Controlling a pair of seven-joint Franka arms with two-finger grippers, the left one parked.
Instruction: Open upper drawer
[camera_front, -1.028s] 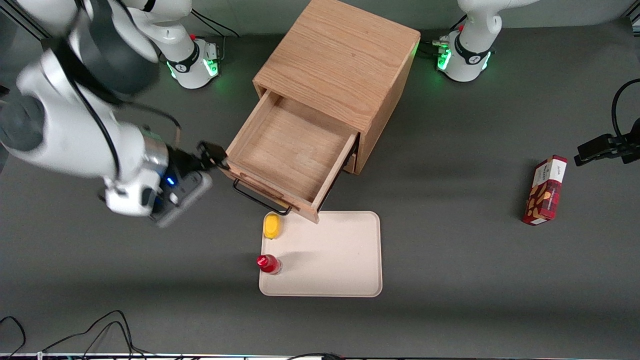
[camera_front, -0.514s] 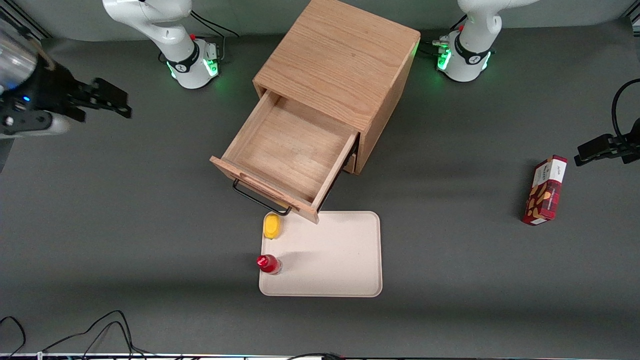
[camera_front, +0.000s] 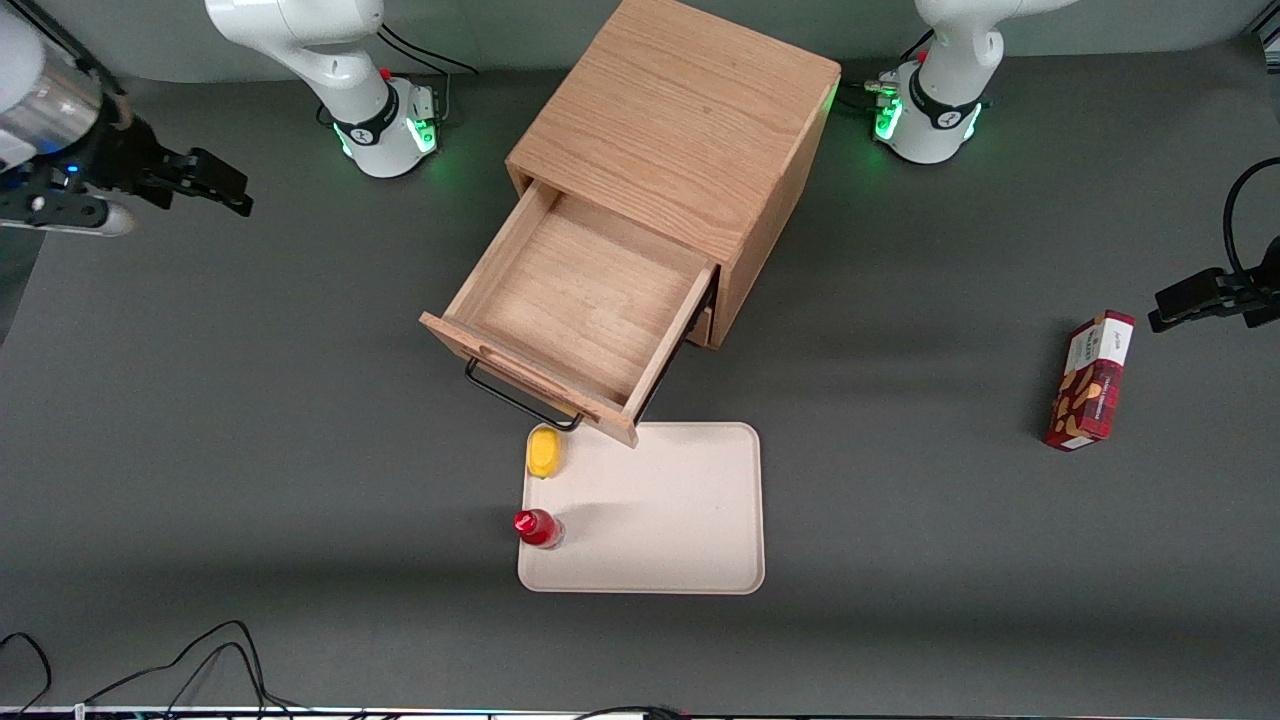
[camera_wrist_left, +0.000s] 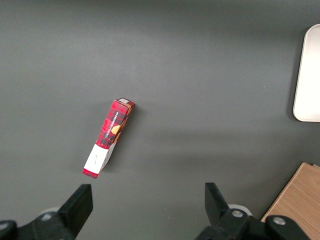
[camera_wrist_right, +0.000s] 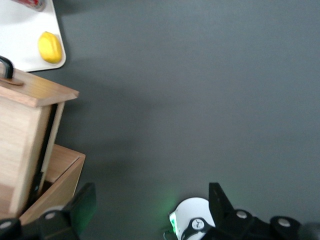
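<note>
Since a second ago: gripper (camera_front: 215, 182) has left the drawer front, where it sat by the handle, and now hangs high over bare table at the working arm's end, well apart from the cabinet.
Gripper state: fingers (camera_wrist_right: 84, 205) spread apart, nothing between them.
Upper drawer (camera_front: 580, 300): pulled way out of the wooden cabinet (camera_front: 680, 130), plain wood inside showing, same spot as half a second back.
Handle (camera_front: 520, 395): thin black wire, on the drawer front, nothing touching it.
Tray (camera_front: 680, 520): cream, nearer the front camera than the drawer, its edge just under the drawer's corner.
On the tray: yellow thing (camera_front: 544, 452) and red bottle (camera_front: 537, 528) along one edge.
Red box (camera_front: 1090, 380): lying toward the parked arm's end.
</note>
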